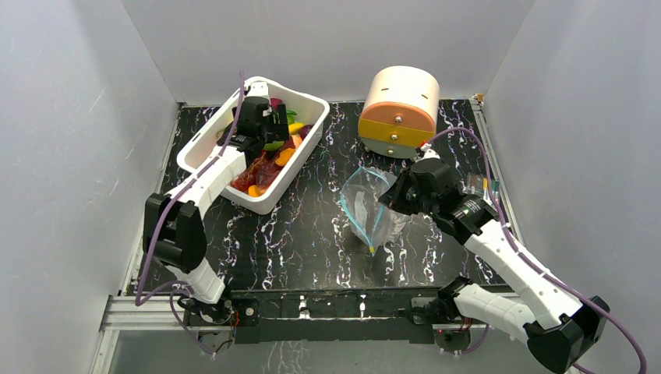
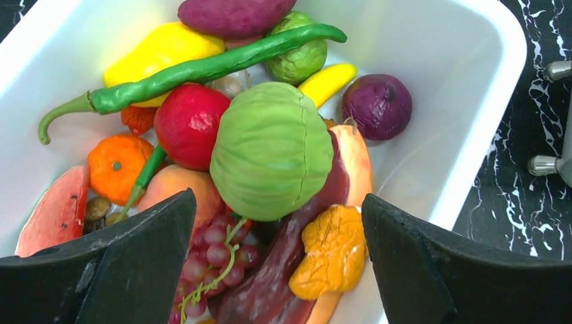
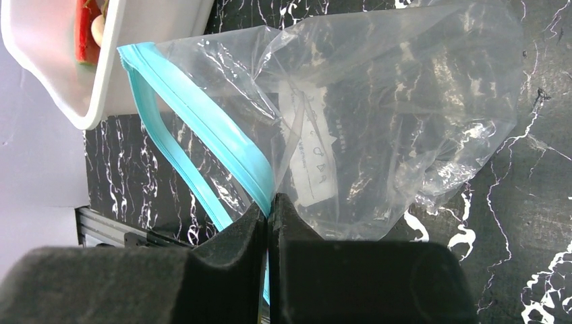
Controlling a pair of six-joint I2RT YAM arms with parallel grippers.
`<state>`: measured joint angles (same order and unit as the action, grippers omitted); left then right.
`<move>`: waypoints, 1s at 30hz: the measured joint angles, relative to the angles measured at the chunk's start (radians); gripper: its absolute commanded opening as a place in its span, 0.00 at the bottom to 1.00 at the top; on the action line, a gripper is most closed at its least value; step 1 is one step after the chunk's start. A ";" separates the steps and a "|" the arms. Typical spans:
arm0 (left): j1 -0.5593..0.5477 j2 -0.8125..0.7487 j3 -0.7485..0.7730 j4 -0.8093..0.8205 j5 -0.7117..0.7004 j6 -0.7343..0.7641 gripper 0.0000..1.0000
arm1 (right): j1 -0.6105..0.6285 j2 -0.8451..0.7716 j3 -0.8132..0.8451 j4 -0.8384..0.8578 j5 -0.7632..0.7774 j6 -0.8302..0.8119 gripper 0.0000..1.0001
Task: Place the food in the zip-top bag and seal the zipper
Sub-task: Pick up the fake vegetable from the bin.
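The left gripper [image 2: 278, 202] is poised inside the white rectangular plastic bin [image 2: 465, 101] with its jaws spread wide and nothing between them. Directly below it sits the round green toy cabbage [image 2: 270, 148], resting on top of the heap of food. The red grapes [image 2: 216, 253], a peach-coloured fruit [image 2: 179, 190] and a small orange [image 2: 116, 165] lie lower and partly buried. The wide spread seems chosen for the cabbage, which is the broadest piece and the easiest to reach.

The clear, crinkly zip-top bag [image 3: 405, 121] is found well apart from the bin, near the middle of the black marbled table [image 1: 296, 234]. No food can be seen in it. The right gripper [image 3: 268, 202] is clamped shut on the mouth edge, where the thin blue-teal zipper [image 3: 195, 108] runs in between the fingers. One lip is thereby lifted off the table, and the mouth gapes toward the bin — presumably so that food can be dropped in by the other arm. A cream and orange drum-shaped object [image 1: 399, 109] stands behind the bag, untouched.

The task is judged to be at its start: a first pick is being lined up, and sealing is not yet possible. A round, smooth cabbage may slip unless it is gripped across its middle.
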<state>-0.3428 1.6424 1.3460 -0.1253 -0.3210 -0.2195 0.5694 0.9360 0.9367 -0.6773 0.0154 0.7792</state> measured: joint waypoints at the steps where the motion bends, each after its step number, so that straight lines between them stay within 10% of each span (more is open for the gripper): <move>1: 0.005 0.013 0.002 0.016 0.006 0.004 0.91 | 0.000 0.006 0.002 -0.002 0.000 -0.002 0.00; 13: 0.030 0.181 0.061 0.079 0.017 0.042 0.90 | 0.000 0.017 0.008 -0.026 0.003 -0.011 0.00; 23: 0.031 0.238 0.113 0.073 0.030 0.064 0.43 | 0.000 0.017 0.010 -0.042 0.000 -0.009 0.00; 30: 0.031 0.207 0.106 0.024 0.057 0.062 0.40 | 0.000 -0.005 0.011 -0.067 -0.002 0.024 0.00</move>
<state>-0.3115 1.8492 1.4517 -0.1013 -0.2642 -0.1574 0.5694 0.9310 0.9482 -0.7444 0.0139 0.8036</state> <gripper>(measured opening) 0.489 0.010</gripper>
